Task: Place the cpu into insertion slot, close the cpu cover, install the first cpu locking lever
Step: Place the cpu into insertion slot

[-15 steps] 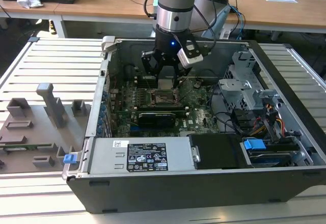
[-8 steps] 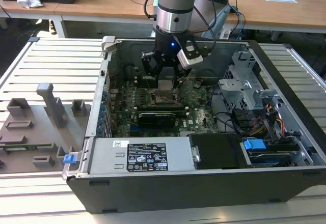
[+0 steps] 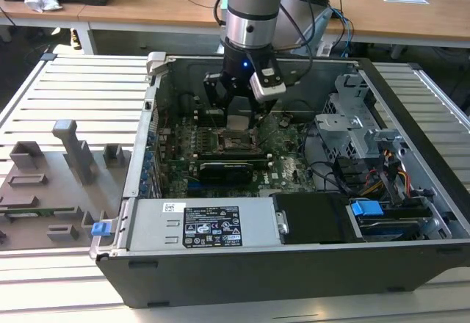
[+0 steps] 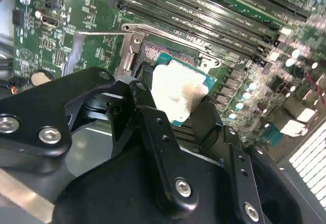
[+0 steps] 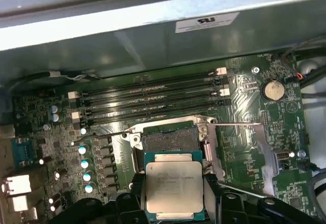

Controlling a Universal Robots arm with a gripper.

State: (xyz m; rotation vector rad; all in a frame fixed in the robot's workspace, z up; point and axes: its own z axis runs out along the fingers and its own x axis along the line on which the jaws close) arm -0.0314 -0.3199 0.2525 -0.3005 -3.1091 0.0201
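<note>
My gripper is shut on the cpu, a flat silvery square chip with a green edge. It holds the chip a little above the motherboard inside the computer case. In both wrist views the cpu hangs between the two black fingers, partly over the near edge of the insertion slot. The slot is uncovered and its dark contact field shows. The cpu cover stands swung open at the slot's side. A thin locking lever sticks out from the slot's frame, unlatched.
Several long black memory slots run along the far side of the socket. A black expansion card lies in front of it. The power supply and drive bays fill the case's other parts. A grey fixture tray is at the exterior view's left.
</note>
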